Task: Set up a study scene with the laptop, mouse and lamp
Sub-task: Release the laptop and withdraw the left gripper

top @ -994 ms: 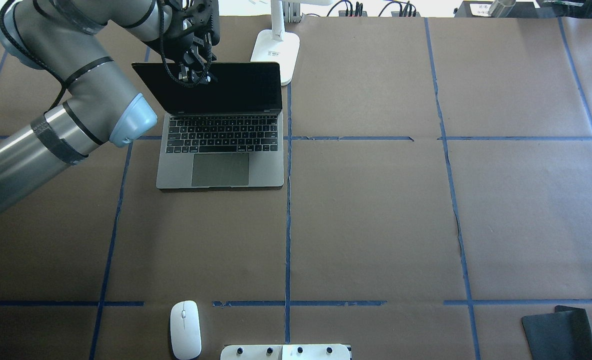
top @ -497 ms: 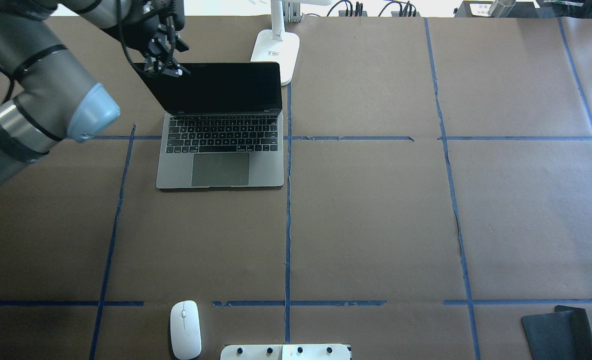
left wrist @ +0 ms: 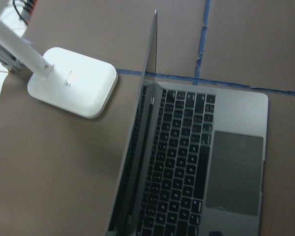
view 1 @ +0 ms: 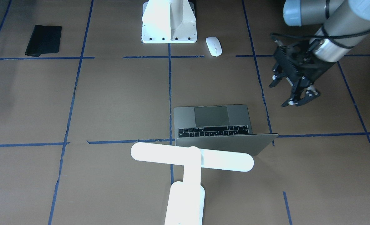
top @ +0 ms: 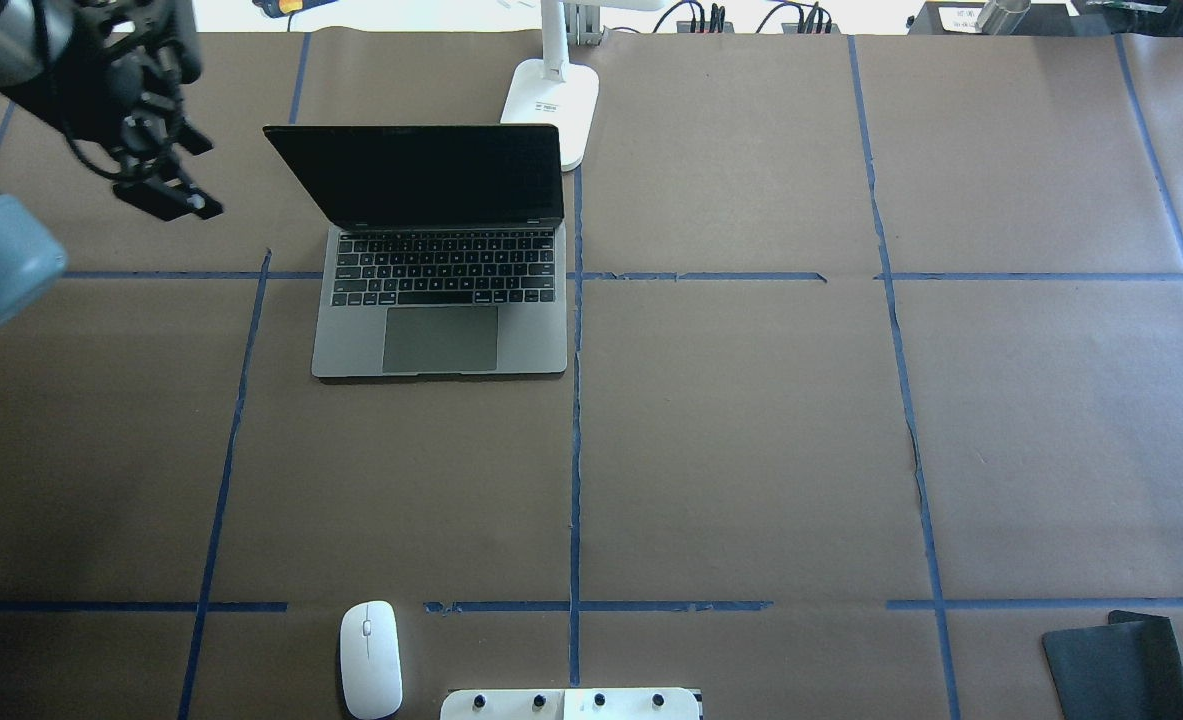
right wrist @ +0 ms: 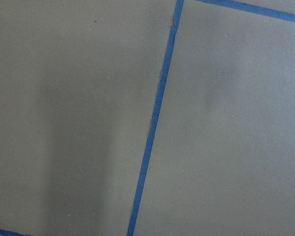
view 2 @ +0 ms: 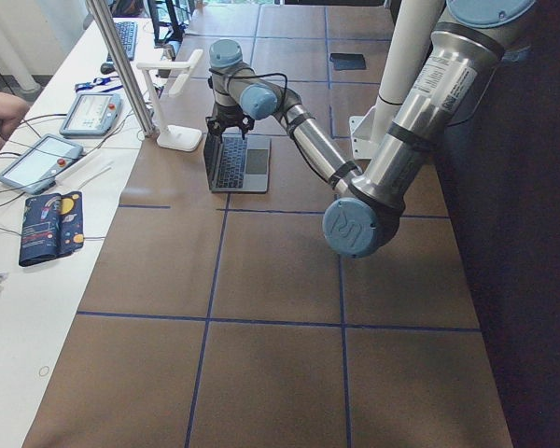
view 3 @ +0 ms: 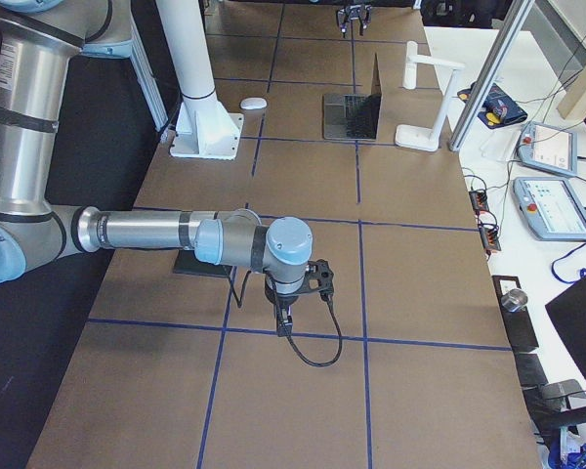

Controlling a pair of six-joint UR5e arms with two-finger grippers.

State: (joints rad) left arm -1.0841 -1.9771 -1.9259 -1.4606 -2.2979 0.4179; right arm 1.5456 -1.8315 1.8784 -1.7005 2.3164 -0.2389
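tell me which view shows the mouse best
The overhead exterior view: the mouse lies large and unblocked near the bottom edge, its centre line clear. The front-facing view shows it smaller, beside the white pedestal; exterior right shows a tiny far blob. Exterior left and both wrist views do not show it.

Cropped lamp (top: 556, 120), unclear right tool (view 3: 284, 318)
Head cut off overhead at the worktop's far edge; jaws too small to read.

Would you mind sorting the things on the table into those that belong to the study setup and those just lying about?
Belongs to the job: laptop, mouse, lamp.
Just lying about: black pad.
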